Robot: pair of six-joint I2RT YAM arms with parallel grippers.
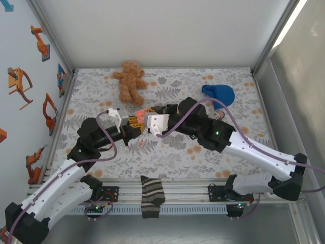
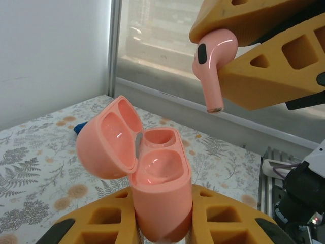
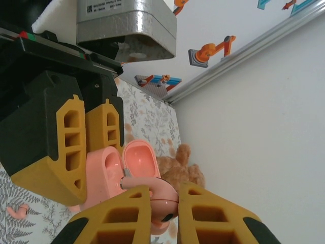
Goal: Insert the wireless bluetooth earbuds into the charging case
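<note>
My left gripper [image 2: 162, 223] is shut on the lower body of the pink charging case [image 2: 160, 188], held upright above the table. Its lid [image 2: 109, 137] is swung open to the left, and both wells look empty. My right gripper [image 3: 165, 208] is shut on one salmon-pink earbud [image 3: 162, 195]. In the left wrist view that earbud [image 2: 213, 66] hangs stem-down above and to the right of the case, apart from it. From above, both grippers meet at mid-table, the left [image 1: 132, 124] and the right [image 1: 143, 120], by the case [image 1: 137, 113]. Another earbud [image 1: 140, 144] lies on the table below them.
A brown teddy bear [image 1: 129, 80] lies at the back of the patterned table [image 1: 177, 152]. A blue cloth item [image 1: 219, 93] sits at the back right. A striped sock [image 1: 152, 195] hangs over the front rail. Walls close in the left, back and right sides.
</note>
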